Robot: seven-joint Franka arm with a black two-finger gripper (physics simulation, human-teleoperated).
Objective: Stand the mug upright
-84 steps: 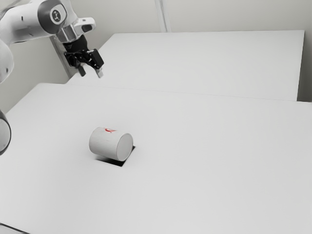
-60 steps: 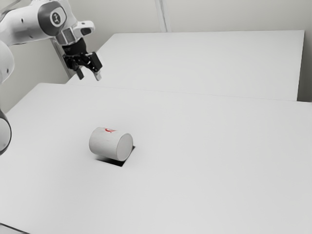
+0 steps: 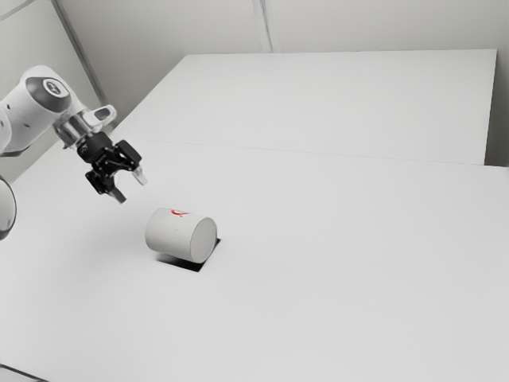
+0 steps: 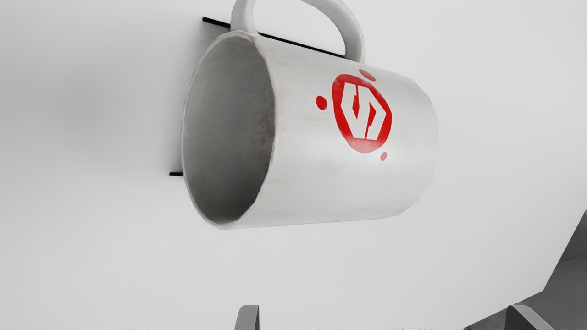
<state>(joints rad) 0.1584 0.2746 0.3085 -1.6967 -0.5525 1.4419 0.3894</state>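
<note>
Pale worktop (image 3: 358, 278), light plain wall (image 3: 382, 24) behind. Mug (image 3: 180, 235) lies on its side on it, base facing the exterior view's right, mouth (image 4: 229, 130) the opposite way, red logo (image 4: 362, 113) on its wall. So not upright: as I judge it, what's left is a grip, a turn and a set-down on the base. Handle (image 4: 355, 27) sits on the side away from my tool (image 3: 130, 186) and could hinder the turn; round body might roll if nudged. Dark patch (image 3: 189, 266) under mug, shadow or flat object, can't tell. Tool near the mug, above the worktop, fingers wide apart, holding nothing.
</note>
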